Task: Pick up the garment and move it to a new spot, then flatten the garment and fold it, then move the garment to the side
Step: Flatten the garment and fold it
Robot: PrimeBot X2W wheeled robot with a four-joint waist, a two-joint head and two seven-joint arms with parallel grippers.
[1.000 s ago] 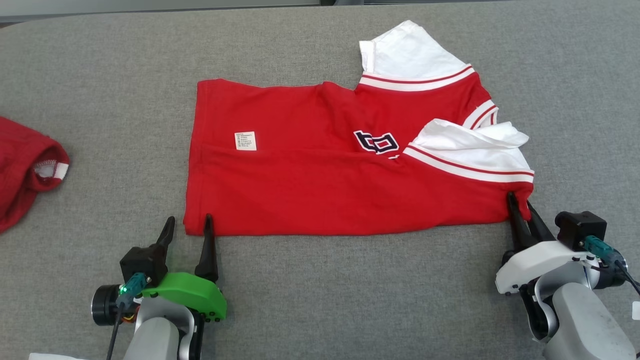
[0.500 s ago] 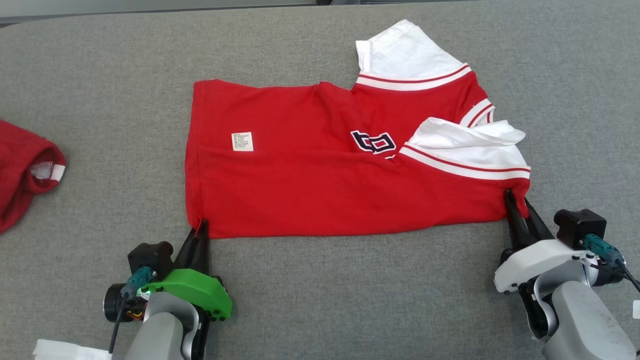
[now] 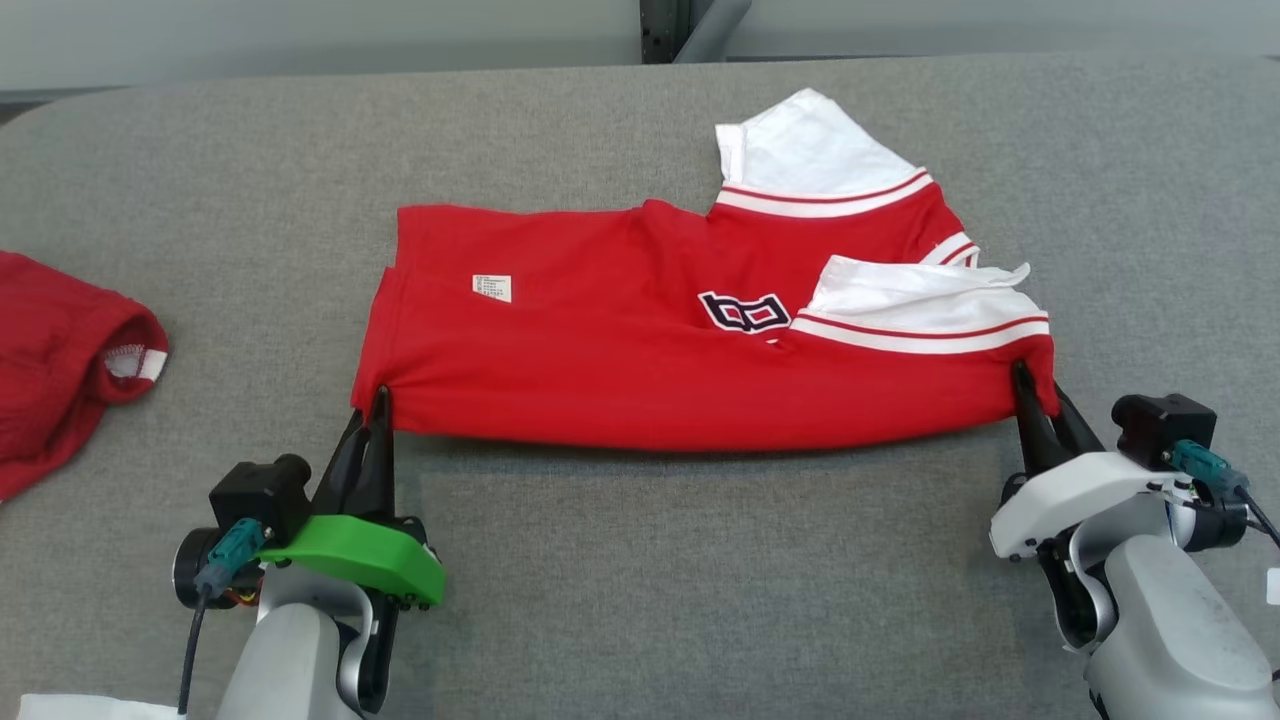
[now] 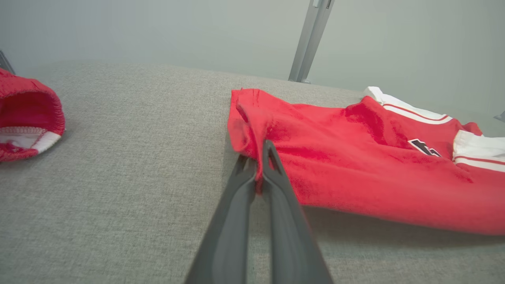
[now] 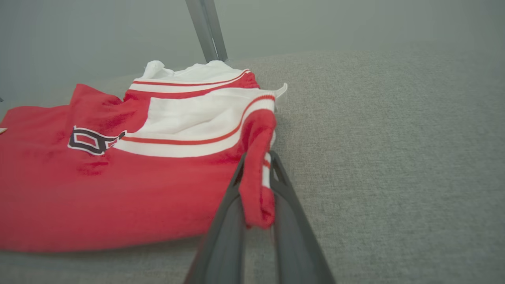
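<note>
The garment (image 3: 640, 350) is a red shirt with white striped sleeves and a dark logo, spread across the grey table. Its near edge hangs lifted off the surface, casting a shadow. My left gripper (image 3: 378, 400) is shut on the garment's near left corner, which the left wrist view shows as red cloth (image 4: 258, 157) pinched between the fingers. My right gripper (image 3: 1025, 380) is shut on the near right corner by the sleeve; in the right wrist view a red fold (image 5: 256, 177) of the garment hangs between the fingers.
A second red garment (image 3: 60, 360) with a white-trimmed cuff lies at the table's left edge. White paper (image 3: 80, 708) peeks in at the bottom left. The grey padded table (image 3: 650, 580) stretches bare in front of the shirt. A metal post (image 3: 665, 30) stands behind the table.
My left gripper went from open beside the hem to shut on the near left corner. Both grippers have since lifted the near edge off the table. The camera view shifted.
</note>
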